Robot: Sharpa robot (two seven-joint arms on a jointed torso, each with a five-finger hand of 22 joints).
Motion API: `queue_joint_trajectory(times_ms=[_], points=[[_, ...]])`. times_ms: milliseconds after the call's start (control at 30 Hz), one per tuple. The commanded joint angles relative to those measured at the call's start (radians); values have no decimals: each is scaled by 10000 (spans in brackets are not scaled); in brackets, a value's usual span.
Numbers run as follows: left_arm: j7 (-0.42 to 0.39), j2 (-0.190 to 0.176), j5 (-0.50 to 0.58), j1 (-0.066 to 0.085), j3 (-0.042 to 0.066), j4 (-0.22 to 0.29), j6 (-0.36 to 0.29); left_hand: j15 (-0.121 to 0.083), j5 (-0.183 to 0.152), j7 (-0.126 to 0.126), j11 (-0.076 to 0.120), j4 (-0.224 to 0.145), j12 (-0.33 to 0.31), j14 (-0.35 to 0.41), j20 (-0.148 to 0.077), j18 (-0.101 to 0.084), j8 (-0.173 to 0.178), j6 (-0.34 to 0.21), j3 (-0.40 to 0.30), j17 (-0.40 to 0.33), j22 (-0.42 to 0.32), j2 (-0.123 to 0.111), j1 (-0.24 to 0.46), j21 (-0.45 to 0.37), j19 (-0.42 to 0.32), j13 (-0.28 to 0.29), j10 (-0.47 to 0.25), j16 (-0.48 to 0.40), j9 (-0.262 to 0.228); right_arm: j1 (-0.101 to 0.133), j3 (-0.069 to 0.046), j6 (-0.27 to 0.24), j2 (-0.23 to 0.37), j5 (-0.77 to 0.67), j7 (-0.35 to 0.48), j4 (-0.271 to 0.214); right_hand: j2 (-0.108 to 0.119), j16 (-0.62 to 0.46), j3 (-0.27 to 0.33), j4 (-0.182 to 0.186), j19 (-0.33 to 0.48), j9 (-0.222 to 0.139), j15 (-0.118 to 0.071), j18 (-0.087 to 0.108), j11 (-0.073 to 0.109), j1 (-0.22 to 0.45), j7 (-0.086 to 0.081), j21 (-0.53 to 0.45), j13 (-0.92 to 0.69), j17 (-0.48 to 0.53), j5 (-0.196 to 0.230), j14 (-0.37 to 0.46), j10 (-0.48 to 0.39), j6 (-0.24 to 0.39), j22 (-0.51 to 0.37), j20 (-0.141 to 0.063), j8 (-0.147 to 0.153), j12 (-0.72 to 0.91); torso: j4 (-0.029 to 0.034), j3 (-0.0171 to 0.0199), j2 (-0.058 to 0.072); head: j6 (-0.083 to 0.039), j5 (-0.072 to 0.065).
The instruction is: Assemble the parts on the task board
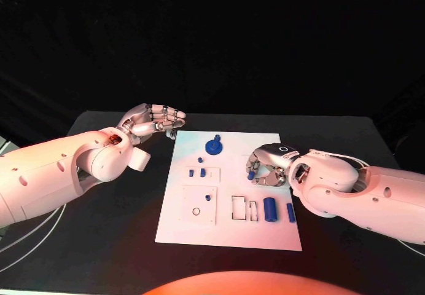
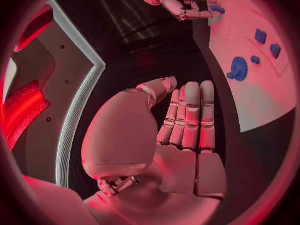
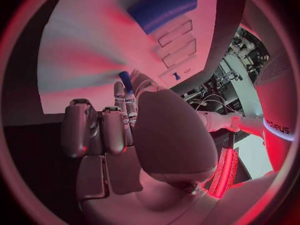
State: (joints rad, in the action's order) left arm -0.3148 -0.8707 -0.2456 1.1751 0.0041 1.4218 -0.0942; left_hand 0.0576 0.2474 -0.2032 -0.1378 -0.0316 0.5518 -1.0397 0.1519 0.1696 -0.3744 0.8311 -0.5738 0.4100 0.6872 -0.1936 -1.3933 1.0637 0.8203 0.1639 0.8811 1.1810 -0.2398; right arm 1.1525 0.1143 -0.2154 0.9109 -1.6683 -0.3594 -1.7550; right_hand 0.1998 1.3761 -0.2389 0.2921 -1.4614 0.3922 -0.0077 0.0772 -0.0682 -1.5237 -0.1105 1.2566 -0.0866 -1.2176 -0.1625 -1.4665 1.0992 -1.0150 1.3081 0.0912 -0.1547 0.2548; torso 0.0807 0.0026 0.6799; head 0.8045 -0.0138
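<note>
The white task board [image 1: 232, 228] lies in the middle of the black table. My right hand [image 1: 268, 166] hovers over the board's right middle and pinches a small blue part [image 1: 252, 175] at its fingertips; the right wrist view shows that part [image 3: 125, 79] between thumb and finger. My left hand [image 1: 156, 119] hangs off the board's far left corner, fingers straight and holding nothing [image 2: 187, 120]. A blue gear [image 1: 214, 146] stands near the far edge. Two small blue blocks [image 1: 202, 173] and a small peg [image 1: 209, 197] sit left of centre.
A blue cylinder [image 1: 269, 209] and a slim blue bar [image 1: 290, 212] lie at the near right beside two rectangular slots [image 1: 240, 208]. A dark ring [image 1: 196, 211] sits on a square plate at the near left. Black table [image 1: 345, 135] surrounds the board.
</note>
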Motion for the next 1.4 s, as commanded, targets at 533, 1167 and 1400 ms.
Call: queue_joint_trajectory(times_ms=[533, 1167, 1400], points=[[-16, 2, 44, 4, 6, 4, 195, 21, 64, -2, 3, -41, 60, 92, 35, 155, -81, -84, 28, -15, -22, 116, 35, -55, -68, -16, -99, -68, -15, -71, 10, -344, -142, 0, 32, 55, 7, 84, -646, -36, -235, -39, -112, -160, 64, 159, -23, 270, 67, -6, -150, -421, 400, -228, 644, -95, 42, -209, -3, -2, -4, 60, -10], [3, 34, 44, 4, 6, -60, 206, 22, 63, -4, 2, -45, 74, 94, 35, 155, -98, -95, 27, -15, -23, 127, 34, -55, -69, -18, -108, -64, -16, -114, 14, -1206, -80, -26, -67, -103, -182, 252, -2651, -658, -579, 956, -431, -409, 449, 157, 216, 1484, -341, -145, 0, -466, 2049, -935, 1558, -395, -988, -517, -8, -10, -33, 30, -23], [12, 68, 44, 3, 5, -135, 215, 21, 65, -3, 3, -51, 79, 94, 34, 157, -107, -96, 21, -16, -23, 138, 24, -53, -68, -18, -111, -63, -17, 39, -51, -1553, 164, 705, -15, -484, -122, 257, -2815, -748, -625, 1109, -433, -444, 451, 280, 217, 1647, -389, -132, 1, -465, 2103, -875, 1675, -397, -1089, -610, -9, -9, -38, 1, -11]])
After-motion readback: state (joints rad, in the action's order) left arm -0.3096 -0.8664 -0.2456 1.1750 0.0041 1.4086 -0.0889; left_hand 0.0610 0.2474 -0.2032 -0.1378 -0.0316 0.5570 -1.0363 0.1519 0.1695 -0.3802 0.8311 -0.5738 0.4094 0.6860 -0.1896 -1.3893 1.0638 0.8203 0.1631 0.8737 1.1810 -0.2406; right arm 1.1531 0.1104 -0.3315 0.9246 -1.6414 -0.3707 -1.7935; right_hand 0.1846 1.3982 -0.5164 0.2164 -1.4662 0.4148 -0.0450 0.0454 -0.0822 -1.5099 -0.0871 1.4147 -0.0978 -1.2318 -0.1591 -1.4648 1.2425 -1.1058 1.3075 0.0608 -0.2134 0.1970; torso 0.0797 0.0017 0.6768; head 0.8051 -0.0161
